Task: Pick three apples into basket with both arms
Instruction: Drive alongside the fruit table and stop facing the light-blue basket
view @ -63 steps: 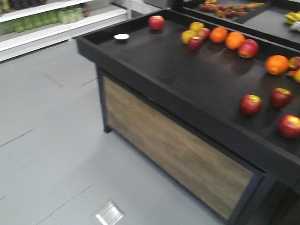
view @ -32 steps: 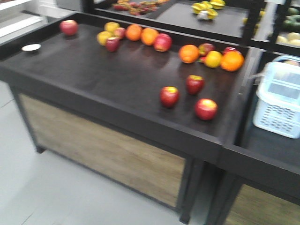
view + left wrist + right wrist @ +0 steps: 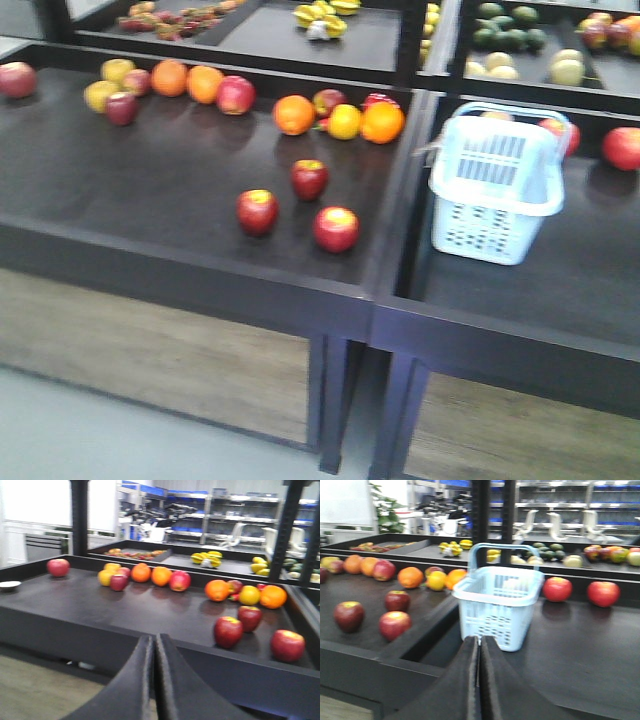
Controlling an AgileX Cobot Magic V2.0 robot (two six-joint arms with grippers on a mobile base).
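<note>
1. Apples (image 3: 309, 179), three dark red ones with yellow patches, lie in a loose triangle on the left bench (image 3: 150, 190), toward its front right corner, none touching another.
2. Behind them, oranges (image 3: 294, 114) and other mixed fruit sit in a row along the back of the same bench.
3. The basket (image 3: 490, 225), pale blue with slotted sides, stands upright on the right bench (image 3: 570, 280), just past the divider, with its handle raised.
4. The left gripper (image 3: 153, 641) has its jaws pressed together with no gap and holds nothing. It points over the left bench's front edge toward the apples.
5. The right gripper (image 3: 479, 641) is likewise closed and empty, aimed at the basket's near wall.
</note>
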